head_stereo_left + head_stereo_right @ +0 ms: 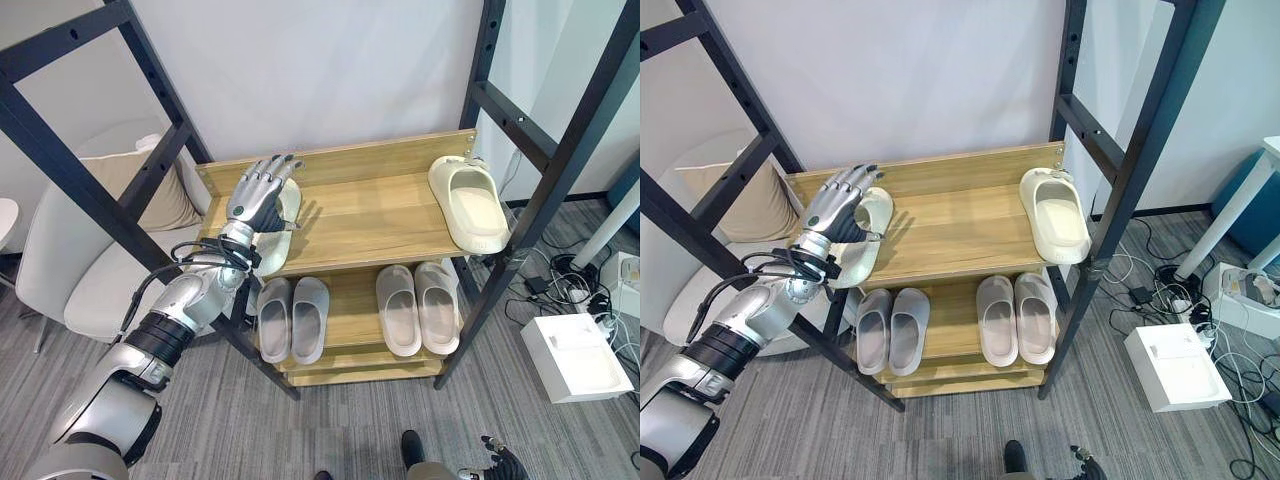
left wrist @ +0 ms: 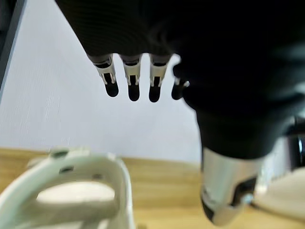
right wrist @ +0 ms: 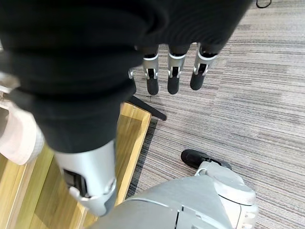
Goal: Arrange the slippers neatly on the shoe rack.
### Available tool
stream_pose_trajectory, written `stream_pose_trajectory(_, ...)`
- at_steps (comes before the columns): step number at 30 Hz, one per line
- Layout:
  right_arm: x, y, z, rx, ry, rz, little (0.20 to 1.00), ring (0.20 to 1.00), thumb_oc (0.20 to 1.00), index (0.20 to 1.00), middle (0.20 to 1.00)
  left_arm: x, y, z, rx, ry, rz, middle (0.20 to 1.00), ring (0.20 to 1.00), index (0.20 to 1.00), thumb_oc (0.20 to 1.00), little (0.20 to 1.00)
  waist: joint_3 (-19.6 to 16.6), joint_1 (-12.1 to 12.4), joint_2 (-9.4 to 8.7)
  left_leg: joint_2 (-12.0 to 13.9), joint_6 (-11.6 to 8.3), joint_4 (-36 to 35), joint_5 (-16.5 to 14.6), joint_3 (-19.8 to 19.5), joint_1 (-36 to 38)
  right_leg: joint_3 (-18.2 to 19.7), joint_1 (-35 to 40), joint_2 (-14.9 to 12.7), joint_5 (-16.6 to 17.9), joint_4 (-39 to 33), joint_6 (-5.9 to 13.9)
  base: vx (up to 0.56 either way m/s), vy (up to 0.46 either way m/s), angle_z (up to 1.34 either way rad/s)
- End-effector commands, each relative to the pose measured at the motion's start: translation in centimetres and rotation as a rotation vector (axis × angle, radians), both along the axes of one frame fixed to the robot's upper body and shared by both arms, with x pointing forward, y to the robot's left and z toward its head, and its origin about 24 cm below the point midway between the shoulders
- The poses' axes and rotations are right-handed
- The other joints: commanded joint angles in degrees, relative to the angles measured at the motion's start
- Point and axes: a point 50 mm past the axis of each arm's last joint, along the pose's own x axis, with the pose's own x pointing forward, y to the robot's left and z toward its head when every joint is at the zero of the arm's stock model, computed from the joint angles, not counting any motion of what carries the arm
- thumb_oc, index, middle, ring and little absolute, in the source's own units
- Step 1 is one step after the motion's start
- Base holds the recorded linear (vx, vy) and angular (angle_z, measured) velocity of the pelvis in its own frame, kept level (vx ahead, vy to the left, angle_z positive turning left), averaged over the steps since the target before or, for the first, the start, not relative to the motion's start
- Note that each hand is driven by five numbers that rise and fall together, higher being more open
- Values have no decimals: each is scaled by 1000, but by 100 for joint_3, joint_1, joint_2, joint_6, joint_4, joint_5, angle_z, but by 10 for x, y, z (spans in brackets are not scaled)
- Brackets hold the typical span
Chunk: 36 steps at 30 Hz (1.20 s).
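Note:
The wooden shoe rack has a top shelf with two cream slippers on it. One cream slipper lies at the right end, toe towards the back. The other cream slipper lies at the left end, partly under my left hand. That hand hovers just over it with straight fingers and holds nothing; the slipper's strap shows below them. My right hand hangs low beside the rack over the carpet, fingers straight and empty.
On the lower shelf stand a grey pair and a pale pink pair. Black slanted frame posts flank the rack. A chair with a cushion stands at the left; a white box and cables lie at the right.

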Motion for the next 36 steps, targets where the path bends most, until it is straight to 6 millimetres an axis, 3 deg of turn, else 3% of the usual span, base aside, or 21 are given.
stream_pose_trajectory(1,17,5,5,20,-69,22,1000,1000,1000,1000,1000,6,23,57,-42,-195,65,1000,1000,1000,1000,1000,55,-42,-161,45,-204,5,-214,-187,133,-77,687,-148,-864,44,379,0,0,0)
stream_pose_trajectory(6,20,6,6,22,-76,34,1000,1000,1000,1000,1000,10,36,52,4,-171,136,1000,1000,1000,1000,1000,49,-24,-180,47,-210,5,-219,-204,127,-97,696,-144,-863,37,378,2,-3,2)
stream_pose_trajectory(14,17,-9,10,-15,-70,26,1000,1000,1000,1000,1000,36,72,46,197,-61,362,1000,1000,1000,1000,1000,102,-192,-163,72,-220,5,-212,-115,80,-14,561,-126,-819,48,412,0,0,0)
stream_pose_trajectory(24,23,-10,12,-12,-96,4,1000,1000,1000,1000,1000,50,65,53,157,-48,396,1000,1000,1000,1000,1000,236,-368,-164,85,-213,5,-167,-37,-89,91,308,-116,-748,60,433,-13,1,-4)
stream_pose_trajectory(25,24,-9,13,-10,-102,3,1000,1000,1000,1000,1000,51,64,55,149,-53,391,790,790,790,790,790,249,-368,-159,85,-214,5,-159,-17,-116,111,274,-114,-740,63,433,-38,10,-7)
stream_pose_trajectory(26,26,-9,13,-11,-110,-2,1000,1000,1000,1000,1000,52,60,56,124,-57,379,291,291,291,291,291,273,-386,-144,85,-215,5,-152,6,-143,140,227,-107,-729,66,432,-23,9,-7)
stream_pose_trajectory(27,26,-9,13,-11,-110,-2,1000,1000,1000,1000,1000,52,60,57,124,-57,378,291,291,291,291,291,272,-383,-143,86,-215,5,-152,8,-145,143,224,-106,-728,67,432,-13,6,-6)
stream_pose_trajectory(28,26,-9,13,-11,-111,-5,1000,1000,1000,1000,1000,52,59,55,124,-53,373,200,200,200,200,200,281,-395,-139,87,-215,5,-155,22,-147,160,215,-107,-726,64,433,5,4,-8)
stream_pose_trajectory(36,25,-14,15,-21,-126,-27,1000,1000,1000,1000,1000,56,60,48,170,-10,392,200,200,200,200,200,373,-499,-86,107,-217,5,-175,83,-130,262,172,-98,-732,64,427,6,3,-9)
